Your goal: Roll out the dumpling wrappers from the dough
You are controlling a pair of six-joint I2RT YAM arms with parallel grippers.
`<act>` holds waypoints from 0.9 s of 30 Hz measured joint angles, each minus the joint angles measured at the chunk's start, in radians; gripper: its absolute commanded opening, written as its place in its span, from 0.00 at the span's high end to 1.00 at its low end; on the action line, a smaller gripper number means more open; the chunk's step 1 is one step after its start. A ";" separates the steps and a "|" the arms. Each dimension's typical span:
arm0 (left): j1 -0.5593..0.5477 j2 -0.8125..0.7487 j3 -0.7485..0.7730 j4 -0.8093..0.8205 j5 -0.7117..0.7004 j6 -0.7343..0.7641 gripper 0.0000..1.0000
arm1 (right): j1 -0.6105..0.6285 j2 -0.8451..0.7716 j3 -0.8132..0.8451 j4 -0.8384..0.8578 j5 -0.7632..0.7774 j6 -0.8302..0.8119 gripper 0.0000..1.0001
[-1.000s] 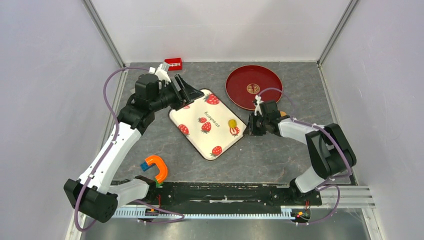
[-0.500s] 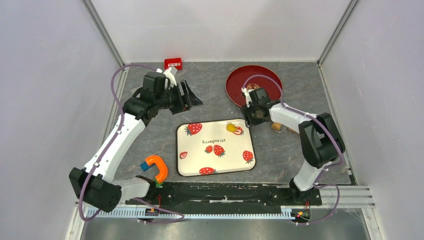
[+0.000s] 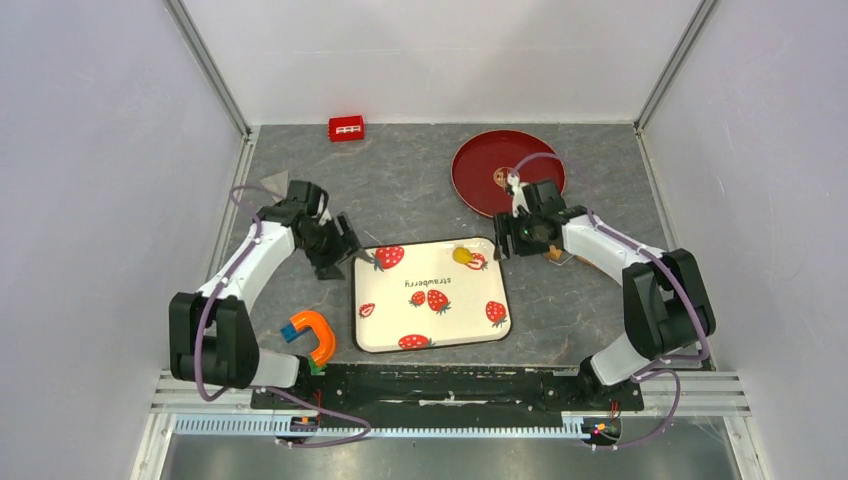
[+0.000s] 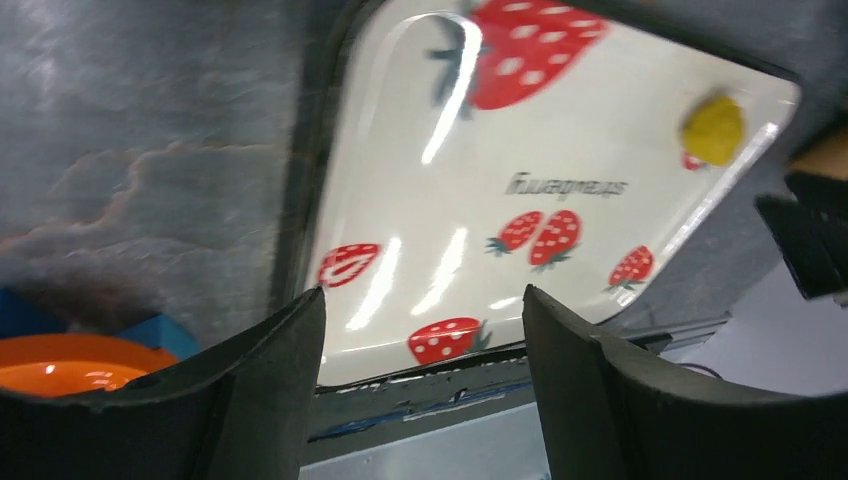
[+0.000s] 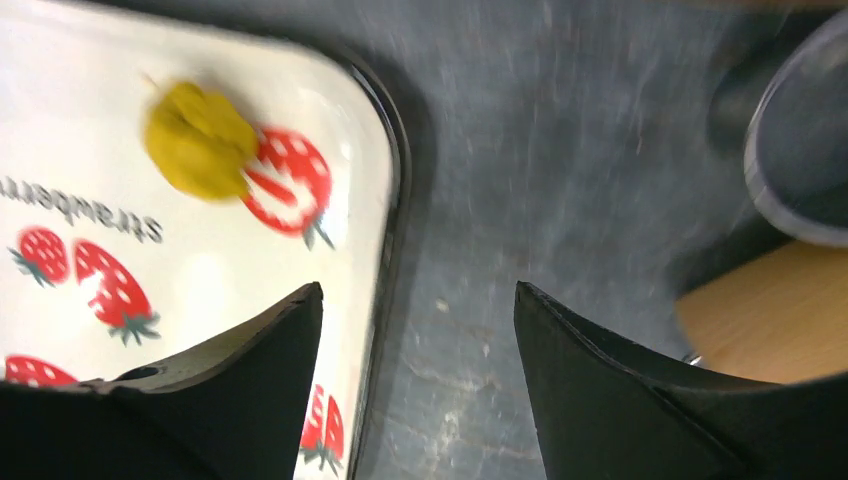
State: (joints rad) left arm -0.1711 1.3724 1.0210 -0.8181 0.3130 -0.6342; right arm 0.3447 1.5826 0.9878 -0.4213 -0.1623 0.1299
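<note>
One orange horseshoe toy (image 3: 312, 338) nearest the bases. One strawberry tray (image 3: 420, 315) mid-tabletop w/ one yellow dough lump (image 3: 463, 255) at its far-right corner. Left tool (image 4: 420, 330) and right tool (image 5: 418, 330) flank tray, both spread apart, empty. Farthest: one red plate (image 3: 480, 165), one red block (image 3: 346, 128).

I see a grey mottled surface (image 3: 420, 190) enclosed by plain pale walls (image 3: 430, 60), with metal posts (image 3: 208, 70) in the far corners.
</note>
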 measured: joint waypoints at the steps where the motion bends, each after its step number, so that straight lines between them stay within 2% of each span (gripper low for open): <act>1: 0.029 0.010 -0.034 -0.006 0.000 0.000 0.24 | -0.011 -0.009 -0.034 0.001 -0.020 0.007 0.28; 5: 0.101 0.047 -0.153 -0.026 0.002 0.000 0.27 | -0.040 -0.033 -0.177 0.007 -0.112 0.039 0.30; 11: 0.102 0.134 -0.209 0.015 0.038 0.000 0.37 | -0.039 -0.075 -0.256 0.101 -0.259 0.107 0.33; 18: 0.102 0.238 -0.212 0.095 0.110 -0.001 0.53 | -0.039 -0.004 -0.218 0.124 -0.353 0.137 0.37; 27: 0.107 0.349 -0.080 0.120 0.108 -0.002 0.57 | -0.051 0.117 -0.065 0.087 -0.319 0.140 0.37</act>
State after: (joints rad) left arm -0.0639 1.7218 0.9405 -0.6983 0.4210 -0.6357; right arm 0.2939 1.6993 0.9226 -0.3347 -0.4812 0.2695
